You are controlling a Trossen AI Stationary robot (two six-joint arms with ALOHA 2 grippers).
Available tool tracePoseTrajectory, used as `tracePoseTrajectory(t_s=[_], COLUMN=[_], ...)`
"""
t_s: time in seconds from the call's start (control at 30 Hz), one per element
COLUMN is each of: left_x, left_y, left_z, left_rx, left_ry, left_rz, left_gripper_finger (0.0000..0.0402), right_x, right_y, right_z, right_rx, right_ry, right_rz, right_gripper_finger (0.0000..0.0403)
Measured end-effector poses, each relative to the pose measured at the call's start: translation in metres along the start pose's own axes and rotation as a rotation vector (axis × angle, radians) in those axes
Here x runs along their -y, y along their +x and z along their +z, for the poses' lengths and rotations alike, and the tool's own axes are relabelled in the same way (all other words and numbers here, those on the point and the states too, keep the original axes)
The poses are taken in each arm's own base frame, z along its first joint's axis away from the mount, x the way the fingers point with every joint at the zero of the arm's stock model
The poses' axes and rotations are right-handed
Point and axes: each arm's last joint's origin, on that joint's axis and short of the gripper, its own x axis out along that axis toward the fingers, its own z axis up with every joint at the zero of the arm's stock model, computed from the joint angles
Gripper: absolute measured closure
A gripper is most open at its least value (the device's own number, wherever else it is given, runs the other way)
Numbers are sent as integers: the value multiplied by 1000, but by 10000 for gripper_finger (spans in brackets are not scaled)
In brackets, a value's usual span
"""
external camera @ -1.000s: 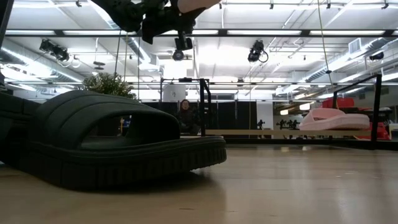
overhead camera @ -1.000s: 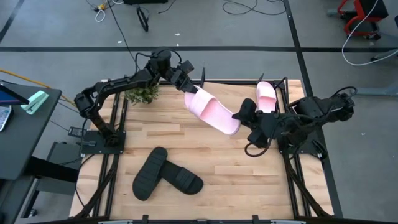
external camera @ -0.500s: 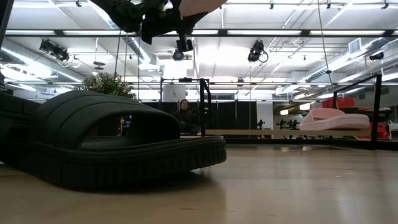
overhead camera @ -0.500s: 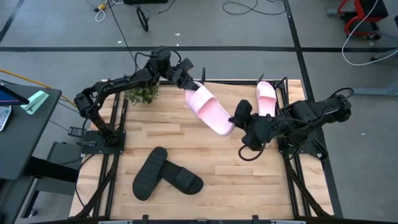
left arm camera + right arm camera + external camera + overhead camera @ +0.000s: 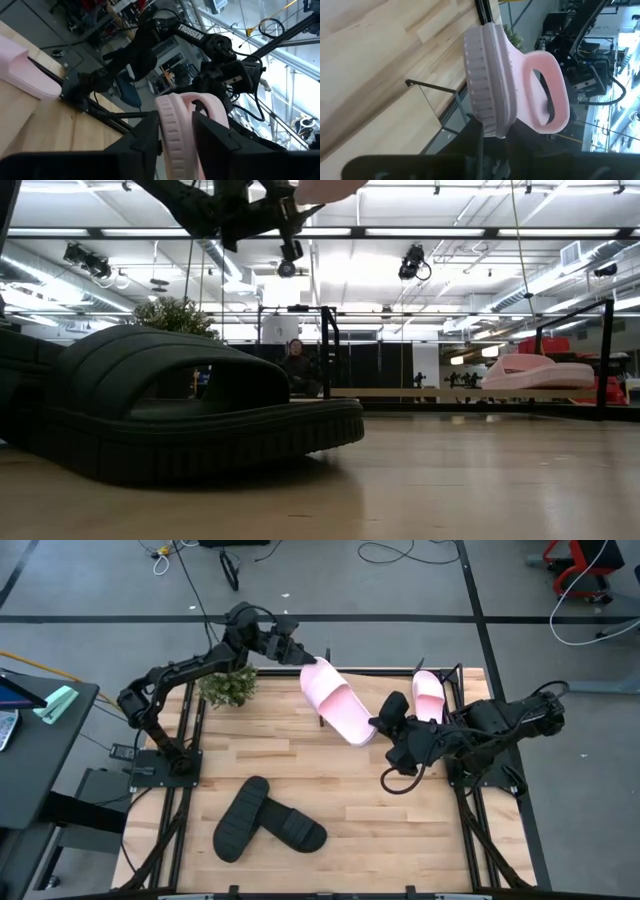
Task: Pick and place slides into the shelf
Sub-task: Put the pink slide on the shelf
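A pale pink slide (image 5: 338, 702) hangs in the air over the table's far middle, held at both ends. My left gripper (image 5: 298, 656) is opening at its far-left end, my right gripper (image 5: 383, 726) is on its near-right end. The second pink slide (image 5: 428, 693) lies on the shelf (image 5: 459, 675) at the far right; the low view shows it sole down on the board (image 5: 540, 370). The two black slides (image 5: 268, 820) lie on the table's near left, one overlapping the other. One of them fills the low view's foreground (image 5: 180, 410). My left gripper has the pink slide's sole rim (image 5: 172, 131) at the end by the strap, between its two fingers (image 5: 146, 141), coming from the far left. The slide is lifted clear and slants away toward my right gripper. My right gripper pinches the sole's edge (image 5: 489, 125) at the slide's other end between its two fingers (image 5: 470, 142), coming at a downward slant from the table's right. The slide is held sole down, its strap (image 5: 551, 90) on top, clear of the table.
A small green potted plant (image 5: 228, 688) stands at the far left edge, under my left arm. The shelf's upright black posts (image 5: 605, 350) rise at the far right. Bare wood lies between the black slides and the shelf. A person sits in the room behind (image 5: 297, 365).
My left gripper has moved toward the table's far edge, carrying its end of the pink slide with it. The slide now runs more steeply from far to near. My right gripper has shifted slightly left, staying at the slide's near-right end.
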Motion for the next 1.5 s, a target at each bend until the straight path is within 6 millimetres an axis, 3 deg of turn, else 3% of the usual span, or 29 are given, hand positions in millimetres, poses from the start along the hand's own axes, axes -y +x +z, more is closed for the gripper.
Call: tracePoseTrajectory(t_s=[0.3,0.57,0.7,0.83,1.0,1.33,1.5], left_x=[-5,-12,-14,-15,-10,27,49], left_y=[-23,-63,-76,-81,-70,-10,11], left_z=[10,26,30,32,31,14,3], left_rx=[51,143,184,231,251,156,104], left_ry=[7,17,1,-35,-14,131,166], left_rz=[40,112,138,157,138,-114,-196], left_gripper_finger=[198,178,183,192,202,215,221], right_x=[0,-1,-1,0,5,19,19], right_y=[0,6,13,22,34,54,58], right_z=[-4,-20,-34,-58,-81,-123,-144], right_rx=[-42,-186,-275,-409,-470,-502,-478], right_ry=[64,173,326,594,806,924,972], right_rz=[-13,-8,-1,18,77,143,157], right_gripper_finger=[345,345,345,346,346,346,346])
